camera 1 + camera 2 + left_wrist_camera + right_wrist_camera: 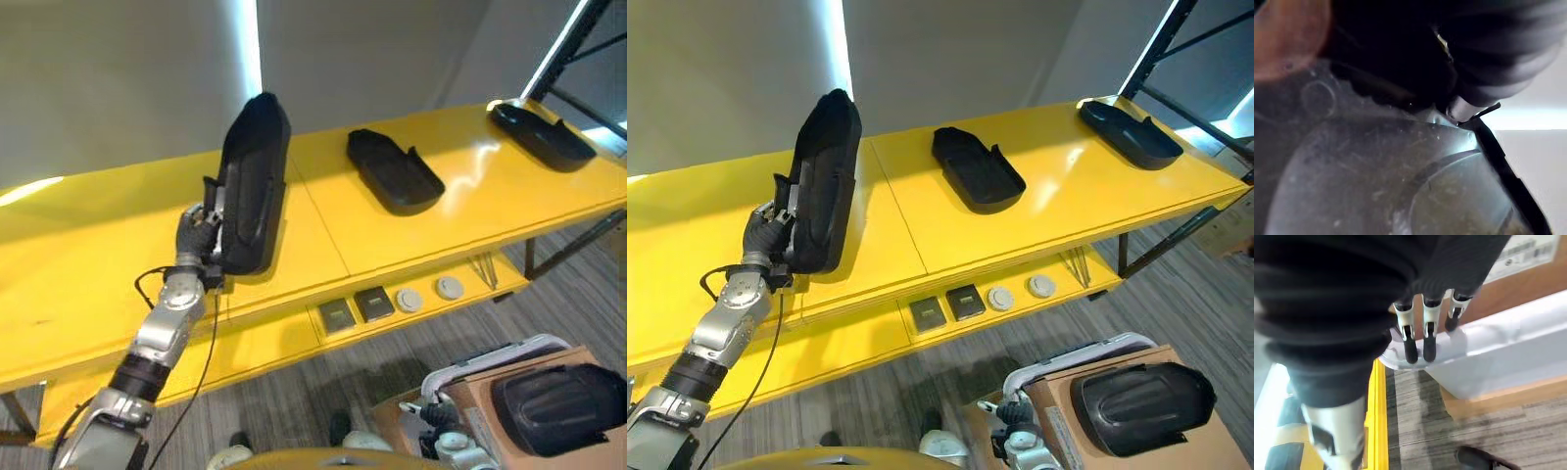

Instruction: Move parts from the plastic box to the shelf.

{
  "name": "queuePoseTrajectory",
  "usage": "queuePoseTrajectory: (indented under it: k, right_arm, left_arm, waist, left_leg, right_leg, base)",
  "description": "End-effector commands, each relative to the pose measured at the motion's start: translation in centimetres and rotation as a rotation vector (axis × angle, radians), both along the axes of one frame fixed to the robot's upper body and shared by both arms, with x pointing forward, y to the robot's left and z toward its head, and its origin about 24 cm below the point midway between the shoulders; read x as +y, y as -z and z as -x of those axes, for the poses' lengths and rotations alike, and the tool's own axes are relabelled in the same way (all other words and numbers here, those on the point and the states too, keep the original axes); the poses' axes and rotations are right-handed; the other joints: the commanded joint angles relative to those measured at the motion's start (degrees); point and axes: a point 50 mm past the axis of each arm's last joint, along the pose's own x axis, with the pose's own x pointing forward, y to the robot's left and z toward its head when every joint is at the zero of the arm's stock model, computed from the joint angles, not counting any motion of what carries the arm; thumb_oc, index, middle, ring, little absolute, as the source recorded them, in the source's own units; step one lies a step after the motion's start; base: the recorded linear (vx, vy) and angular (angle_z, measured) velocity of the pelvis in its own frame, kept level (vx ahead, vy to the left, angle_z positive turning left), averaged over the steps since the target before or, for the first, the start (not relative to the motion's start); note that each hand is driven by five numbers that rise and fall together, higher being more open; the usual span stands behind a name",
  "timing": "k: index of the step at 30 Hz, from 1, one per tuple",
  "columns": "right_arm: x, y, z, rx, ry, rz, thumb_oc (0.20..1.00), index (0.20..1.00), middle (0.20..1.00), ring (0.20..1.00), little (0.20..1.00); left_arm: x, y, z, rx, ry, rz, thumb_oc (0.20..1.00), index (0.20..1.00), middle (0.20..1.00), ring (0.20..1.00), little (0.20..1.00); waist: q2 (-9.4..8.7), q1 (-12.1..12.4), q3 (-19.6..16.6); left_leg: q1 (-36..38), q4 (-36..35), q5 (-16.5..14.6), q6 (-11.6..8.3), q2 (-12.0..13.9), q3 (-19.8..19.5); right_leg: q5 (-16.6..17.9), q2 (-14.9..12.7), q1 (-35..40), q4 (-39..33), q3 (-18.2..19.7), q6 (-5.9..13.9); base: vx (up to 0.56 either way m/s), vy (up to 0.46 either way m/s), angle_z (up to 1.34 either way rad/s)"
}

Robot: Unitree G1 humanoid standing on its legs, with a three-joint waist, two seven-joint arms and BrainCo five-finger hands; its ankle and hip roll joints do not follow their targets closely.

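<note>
- Parts first: one black moulded part [252, 186] is held tilted in the air above the yellow shelf [88, 264], with the left hand [199, 231] curled round its lower left edge, gripping it.
- To the right on the same shelf, a second black part [394, 170] lies flat, well apart from the first.
- A third black part [542, 134] lies flat near the shelf's far right end.
- Near the lower right, another black part [1141, 405] sits on top of the cardboard box.
- Right hand [1422, 333] hangs beside the plastic box's white rim, its fingers straight and holding nothing.
</note>
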Motion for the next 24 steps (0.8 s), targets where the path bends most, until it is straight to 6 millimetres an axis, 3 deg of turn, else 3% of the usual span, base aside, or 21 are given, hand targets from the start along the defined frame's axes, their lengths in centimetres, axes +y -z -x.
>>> queuePoseTrajectory:
  k: [1,9,24]
  right_arm:
    - [-0.3,0.9,2.3,0.095,-0.031,0.026,1.0,1.0,1.0,1.0,1.0]
    - [0.4,1.1,2.4,0.138,-0.164,0.042,1.0,1.0,1.0,1.0,1.0]
    - [0.1,1.2,2.1,0.157,-0.229,0.067,1.0,1.0,1.0,1.0,1.0]
  left_arm:
    - [1.6,-4.1,-2.2,-0.126,-0.078,-0.116,0.2,0.2,0.2,0.2,0.2]
    - [5.8,-2.5,-4.2,0.041,-0.321,-0.174,0.2,0.2,0.2,0.2,0.2]
    - [6.8,0.1,-4.9,0.277,-0.507,-0.224,0.2,0.2,0.2,0.2,0.2]
  waist:
    - [1.37,0.36,-3.62]
    - [2.42,-2.74,-4.37]
    - [2.54,-5.52,-4.51]
  left_leg:
    - [-2.16,1.5,-2.75,1.09,1.64,-1.04]
    - [-1.05,0.78,-2.84,1.16,1.46,0.97]
    - [-0.84,-0.07,-2.73,0.79,1.85,2.56]
  right_leg:
    - [-5.03,-1.86,-3.21,4.56,2.38,4.15]
    - [-5.36,-1.59,-3.23,4.55,4.94,4.34]
    - [-5.9,-0.73,-3.35,3.67,6.53,4.28]
  base:
    - [0.06,0.043,-0.07]
    - [0.04,0.016,-0.1]
    - [0.01,-0.006,-0.06]
